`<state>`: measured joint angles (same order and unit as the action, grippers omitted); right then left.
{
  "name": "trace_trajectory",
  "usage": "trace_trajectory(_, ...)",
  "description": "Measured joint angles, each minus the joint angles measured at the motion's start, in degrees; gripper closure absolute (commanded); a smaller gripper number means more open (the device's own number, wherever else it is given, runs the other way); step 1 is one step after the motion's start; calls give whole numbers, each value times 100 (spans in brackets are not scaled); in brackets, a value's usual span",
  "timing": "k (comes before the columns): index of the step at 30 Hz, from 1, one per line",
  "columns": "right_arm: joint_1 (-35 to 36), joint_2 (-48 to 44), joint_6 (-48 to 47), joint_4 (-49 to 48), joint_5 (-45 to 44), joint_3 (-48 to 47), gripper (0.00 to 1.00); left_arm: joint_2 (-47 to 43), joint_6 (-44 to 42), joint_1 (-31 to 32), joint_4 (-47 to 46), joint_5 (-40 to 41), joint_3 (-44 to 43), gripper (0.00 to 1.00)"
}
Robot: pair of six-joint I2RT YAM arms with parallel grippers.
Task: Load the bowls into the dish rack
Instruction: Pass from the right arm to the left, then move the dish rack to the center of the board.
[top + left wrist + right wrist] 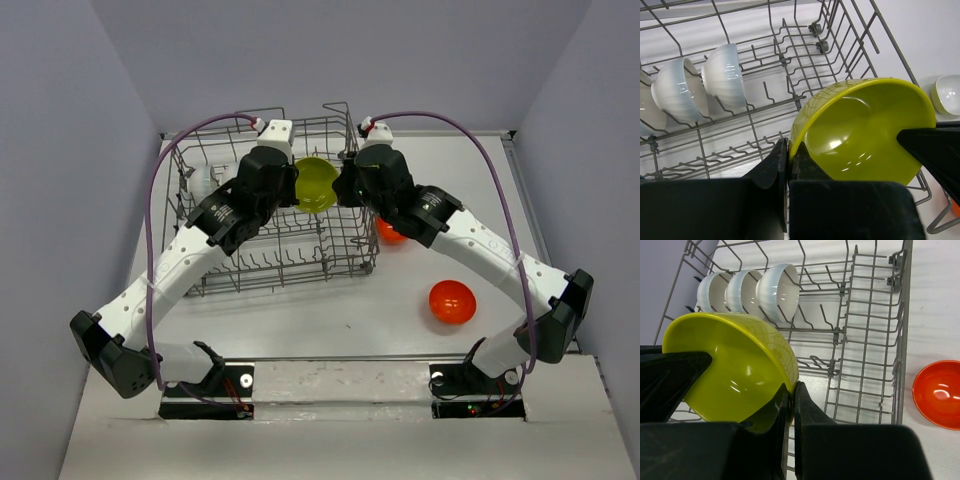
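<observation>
A yellow-green bowl (316,185) (865,130) (735,370) hangs tilted on its side over the dish rack (300,255), held from both sides. My left gripper (297,185) (790,147) is shut on one side of its rim. My right gripper (340,188) (792,387) is shut on the opposite side. Three white bowls (742,290) stand on edge in a row among the tines at the rack's left end, one of them partly cut off in the left wrist view (725,75). Two orange-red bowls lie on the table right of the rack, one in the open (451,301) and one partly under my right arm (390,232) (938,394).
The grey wire dish rack (790,65) (870,315) has upright tines and raised handle loops at its far side. A pale bowl (947,92) sits just outside the rack's wall. Grey walls close in the table on the left, right and back.
</observation>
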<state>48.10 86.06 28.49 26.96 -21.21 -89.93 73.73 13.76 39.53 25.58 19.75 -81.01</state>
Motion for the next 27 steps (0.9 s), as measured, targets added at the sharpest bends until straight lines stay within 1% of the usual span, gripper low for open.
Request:
trace_trajectory(2,0,0,0,0,-2,0,94,0,-11,0,-4,4,0,100)
trace_trajectory(3,0,0,-2,-2,-2,0,84,0,-15,0,-9,4,0,100)
trace_trajectory(4,0,0,-2,-4,-2,0,84,-2,-17,0,-11,4,0,100)
trace_trajectory(5,0,0,-2,-9,-2,0,75,-7,-22,0,-11,7,0,100)
trace_trajectory(6,0,0,0,-13,-2,0,71,-9,-31,0,-9,13,0,100)
trace_trajectory(7,0,0,-24,-37,20,0,65,-11,-50,0,-9,4,0,100)
trace_trajectory(10,0,0,-48,-42,20,-2,58,-50,-103,-2,-7,-4,0,100)
trace_trajectory(11,-2,0,-50,-42,17,-2,54,-68,-118,-2,-7,-4,0,100)
trace_trajectory(17,0,2,-94,7,-11,-179,52,-184,-157,-2,-9,66,0,100)
trace_trajectory(22,0,0,-155,129,-151,-468,52,-269,-164,-2,-90,348,125,100)
trace_trajectory(27,0,-146,-216,378,-638,-542,51,-315,-162,-111,-90,564,439,100)
